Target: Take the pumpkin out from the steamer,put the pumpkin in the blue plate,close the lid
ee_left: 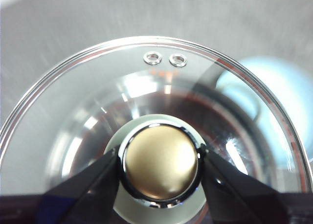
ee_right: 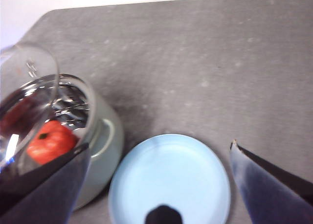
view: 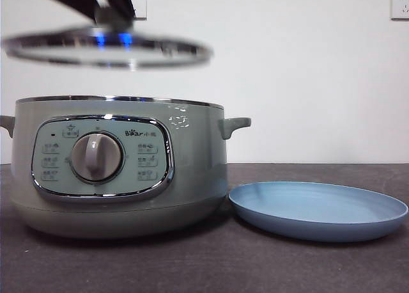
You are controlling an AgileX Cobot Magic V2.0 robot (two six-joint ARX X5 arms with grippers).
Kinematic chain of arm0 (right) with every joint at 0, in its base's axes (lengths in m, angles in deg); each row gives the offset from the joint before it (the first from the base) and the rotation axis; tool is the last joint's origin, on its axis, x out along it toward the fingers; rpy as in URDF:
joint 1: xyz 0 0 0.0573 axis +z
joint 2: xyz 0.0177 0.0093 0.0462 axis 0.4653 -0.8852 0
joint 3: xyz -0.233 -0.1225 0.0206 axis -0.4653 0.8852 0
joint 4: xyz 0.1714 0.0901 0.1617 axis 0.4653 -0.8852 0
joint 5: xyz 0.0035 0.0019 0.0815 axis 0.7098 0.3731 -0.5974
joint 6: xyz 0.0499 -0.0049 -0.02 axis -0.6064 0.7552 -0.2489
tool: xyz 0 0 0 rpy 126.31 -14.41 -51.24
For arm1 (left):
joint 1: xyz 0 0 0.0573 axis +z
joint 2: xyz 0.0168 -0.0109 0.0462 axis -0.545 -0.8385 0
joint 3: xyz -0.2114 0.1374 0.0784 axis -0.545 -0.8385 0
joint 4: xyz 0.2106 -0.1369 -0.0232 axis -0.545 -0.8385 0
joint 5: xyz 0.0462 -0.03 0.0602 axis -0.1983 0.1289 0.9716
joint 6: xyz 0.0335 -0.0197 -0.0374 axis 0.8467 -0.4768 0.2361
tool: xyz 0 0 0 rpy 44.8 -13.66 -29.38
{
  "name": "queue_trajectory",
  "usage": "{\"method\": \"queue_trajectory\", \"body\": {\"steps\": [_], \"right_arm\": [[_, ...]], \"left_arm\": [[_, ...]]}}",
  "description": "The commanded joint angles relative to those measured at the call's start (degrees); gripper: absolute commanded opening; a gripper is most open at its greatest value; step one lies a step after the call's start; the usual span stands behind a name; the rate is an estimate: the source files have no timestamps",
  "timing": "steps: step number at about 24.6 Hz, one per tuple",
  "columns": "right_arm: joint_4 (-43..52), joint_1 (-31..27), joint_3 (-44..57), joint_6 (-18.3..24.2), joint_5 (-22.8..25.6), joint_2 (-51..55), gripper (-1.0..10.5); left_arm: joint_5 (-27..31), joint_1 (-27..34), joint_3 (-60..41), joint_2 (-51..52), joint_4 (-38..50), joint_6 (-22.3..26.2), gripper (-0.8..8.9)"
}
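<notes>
My left gripper [ee_left: 160, 160] is shut on the knob [ee_left: 161, 161] of the glass lid [view: 105, 48] and holds it in the air above the sage-green steamer [view: 121, 165]. The lid also shows in the right wrist view [ee_right: 24, 97]. The orange-red pumpkin [ee_right: 49, 142] lies inside the open steamer [ee_right: 105, 150]; the front view hides it. The blue plate [view: 317, 210] lies empty on the table to the right of the steamer, touching its base. My right gripper [ee_right: 159, 185] is open and hangs high above the blue plate [ee_right: 168, 180].
The dark grey table [ee_right: 205, 67] stretches wide behind the plate and steamer. A white wall [view: 307, 69] stands behind it. The steamer's side handle [view: 235, 125] sticks out toward the plate.
</notes>
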Motion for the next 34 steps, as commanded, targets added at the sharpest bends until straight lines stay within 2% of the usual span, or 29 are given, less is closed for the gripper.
{"method": "queue_trajectory", "body": {"steps": [1, 5, 8, 14, 18, 22, 29, 31, 34], "right_arm": [[1.49, 0.2, -0.15, 0.22, -4.61, -1.01, 4.7], [4.22, 0.87, -0.15, -0.61, -8.96, -3.23, 4.7], [7.13, 3.93, -0.15, -1.31, -10.34, -5.75, 4.7], [14.27, 13.29, -0.5, -3.06, -9.92, -12.59, 4.8], [15.06, 19.28, -4.22, -3.15, -9.73, -19.71, 4.8], [14.32, 24.39, -10.4, -2.16, -9.51, -26.99, 5.6], [1.38, 33.07, -27.82, 6.1, 1.62, -41.38, 5.8], [-5.6, 36.24, -36.41, 9.51, 7.3, -48.04, 6.1], [-10.49, 40.13, -45.05, 12.15, 14.32, -56.13, 6.1]], "left_arm": [[1.88, -0.24, 1.05, 4.66, 1.66, 0.35, -0.08], [6.36, -0.24, 1.05, 10.91, 0.24, 0.37, -0.08], [9.9, -0.24, 1.05, 15.28, -1.03, 0.35, -0.08], [18.86, -0.24, 1.05, 22.05, -4.02, 0.33, -0.08], [25.18, -0.22, 1.05, 25.27, -5.95, 0.35, -0.08], [28.74, -0.24, 1.05, 27.69, -7.45, 0.37, -0.08], [32.79, -0.22, 1.07, 29.2, -10.21, 0.37, -0.08], [33.55, -0.24, 1.07, 29.16, -11.52, 0.37, -0.08], [33.53, -0.22, 1.07, 29.16, -11.8, 0.37, -0.08]]}}
